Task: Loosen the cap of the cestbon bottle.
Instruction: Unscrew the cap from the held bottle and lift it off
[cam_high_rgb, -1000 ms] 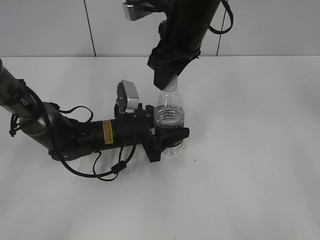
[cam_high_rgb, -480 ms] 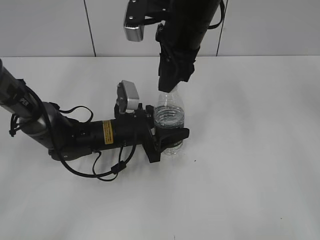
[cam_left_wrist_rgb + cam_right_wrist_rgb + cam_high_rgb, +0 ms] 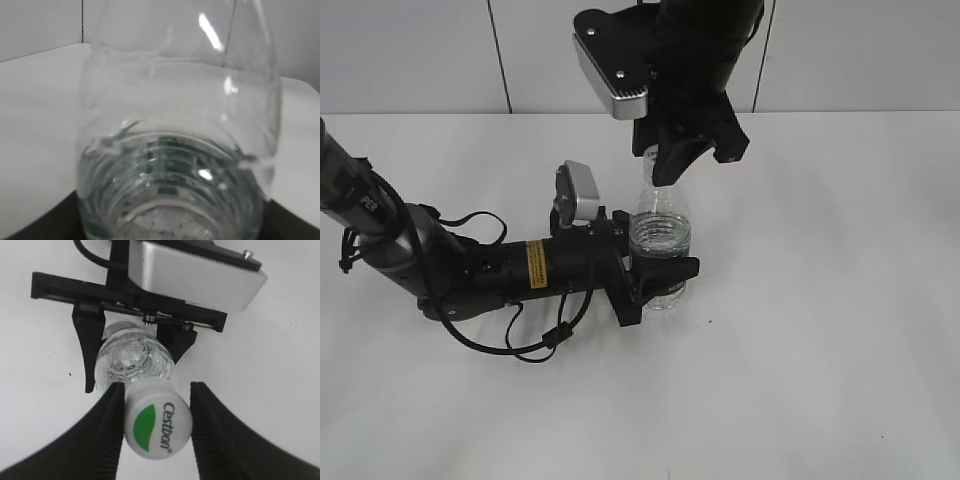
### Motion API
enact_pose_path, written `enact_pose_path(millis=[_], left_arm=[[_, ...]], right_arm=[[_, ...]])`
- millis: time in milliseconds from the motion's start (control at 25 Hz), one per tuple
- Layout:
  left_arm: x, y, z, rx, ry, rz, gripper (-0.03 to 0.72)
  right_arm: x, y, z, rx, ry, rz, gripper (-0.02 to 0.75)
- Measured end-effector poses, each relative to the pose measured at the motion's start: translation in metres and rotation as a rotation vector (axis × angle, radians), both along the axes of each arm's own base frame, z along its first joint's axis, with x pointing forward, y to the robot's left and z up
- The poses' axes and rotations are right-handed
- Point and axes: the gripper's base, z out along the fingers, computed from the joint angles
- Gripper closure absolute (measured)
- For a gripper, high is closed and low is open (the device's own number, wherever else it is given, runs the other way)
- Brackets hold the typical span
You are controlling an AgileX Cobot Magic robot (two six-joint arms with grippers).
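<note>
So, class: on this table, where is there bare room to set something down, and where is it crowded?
Bare: the white table right of the cestbon bottle, and the front strip below the left arm. Crowded: the middle, where the left end effector clamps the bottle and the right end effector grips its cap.
</note>
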Motion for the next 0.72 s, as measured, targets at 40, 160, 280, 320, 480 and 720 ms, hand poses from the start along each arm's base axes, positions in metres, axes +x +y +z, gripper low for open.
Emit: enact_pose_path(millis=[40,160,280,320,480,720], left_arm=[[0.0,0.0,0.0,0.0,0.0,0.0,0.288],[0.0,0.0,0.0,-0.001,0.005,0.001,0.288],[0.0,0.0,0.0,-0.003,0.009,0.001,0.288],[0.0,0.0,0.0,-0.002,0.01,0.001,0.288],[0.0,0.0,0.0,-0.002,0.01,0.001,0.288],[0.0,0.0,0.0,-0.003,0.009,0.001,0.288]], right_arm=[[0.0,0.0,0.001,-0.003,-0.012,0.024,0.435],[-0.001,-0.001,0.006,-0.014,-0.048,0.082,0.435],[-0.003,-0.003,0.016,-0.007,-0.089,0.105,0.445],[-0.004,-0.004,0.019,-0.003,-0.103,0.108,0.445],[-0.004,-0.005,0.021,-0.009,-0.115,0.111,0.445],[-0.01,-0.009,0.04,0.038,-0.091,-0.079,0.445]])
